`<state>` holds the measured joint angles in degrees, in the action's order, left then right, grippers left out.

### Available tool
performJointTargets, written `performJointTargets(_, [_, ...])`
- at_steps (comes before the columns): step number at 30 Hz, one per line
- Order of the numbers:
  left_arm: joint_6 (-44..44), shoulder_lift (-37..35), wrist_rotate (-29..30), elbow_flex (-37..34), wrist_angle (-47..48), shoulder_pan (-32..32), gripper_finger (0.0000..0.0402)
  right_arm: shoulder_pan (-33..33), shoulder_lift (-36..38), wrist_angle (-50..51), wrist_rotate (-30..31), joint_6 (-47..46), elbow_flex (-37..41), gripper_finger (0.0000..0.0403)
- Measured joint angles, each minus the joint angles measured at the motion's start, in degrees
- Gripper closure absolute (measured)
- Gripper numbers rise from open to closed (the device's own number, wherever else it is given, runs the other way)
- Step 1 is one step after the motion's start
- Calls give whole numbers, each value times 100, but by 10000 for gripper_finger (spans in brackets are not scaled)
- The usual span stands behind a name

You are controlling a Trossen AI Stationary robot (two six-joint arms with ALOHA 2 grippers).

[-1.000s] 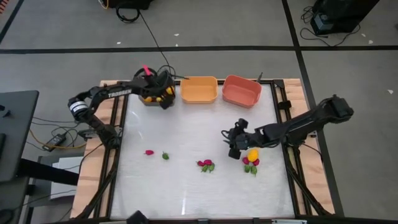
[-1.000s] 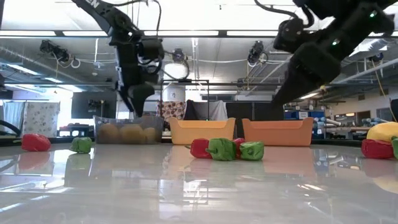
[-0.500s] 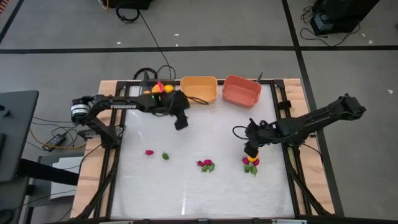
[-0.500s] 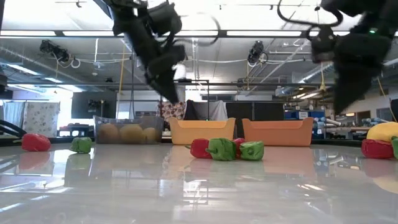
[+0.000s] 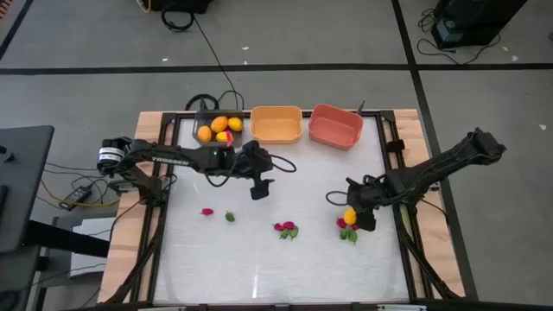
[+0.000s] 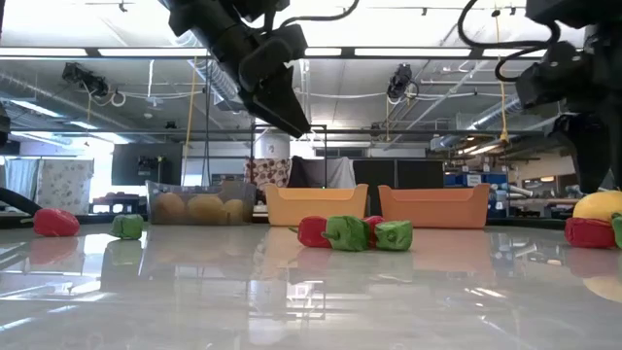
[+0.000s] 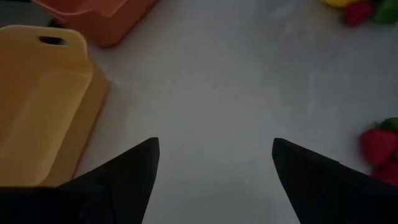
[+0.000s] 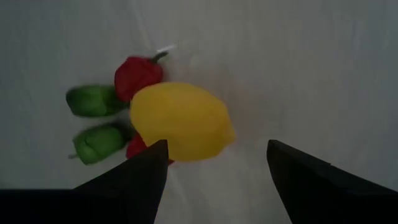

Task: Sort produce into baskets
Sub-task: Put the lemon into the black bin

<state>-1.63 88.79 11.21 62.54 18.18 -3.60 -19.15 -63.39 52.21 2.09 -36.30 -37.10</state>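
Note:
The dark grey bin (image 5: 198,123) at the far left holds several yellow-orange fruits (image 5: 220,126). The orange bin (image 5: 276,123) and the salmon-red bin (image 5: 335,126) stand beside it. My left gripper (image 5: 259,186) hangs open and empty above the table's middle (image 7: 214,146). My right gripper (image 5: 361,216) is open just above a yellow fruit (image 8: 180,121). That fruit lies on the table among red (image 8: 138,73) and green pieces (image 8: 93,99), slightly to one side of the finger gap, and the fingers stand clear of it.
A red piece (image 5: 206,211) and a green piece (image 5: 230,216) lie on the table at the left. A small red and green cluster (image 5: 287,229) lies near the middle. Bare table lies between the bins and these pieces.
My left gripper has gone from over the dark grey bin toward the table's right and near edge, out over the middle. My right gripper has gone toward the near right and come over the yellow fruit. The produce on the table has stayed in place.

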Motion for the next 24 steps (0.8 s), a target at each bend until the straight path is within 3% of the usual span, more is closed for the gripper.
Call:
performJointTargets(11, [-6,0,135,0,98,29,83,-745,-707,-1031,504,1335,0,69])
performJointTargets(17, [0,0,137,0,97,29,83,-829,-1144,-830,556,1180,0,42])
performJointTargets(24, [2,0,139,0,95,29,83,-629,-1558,-751,576,884,0,59])
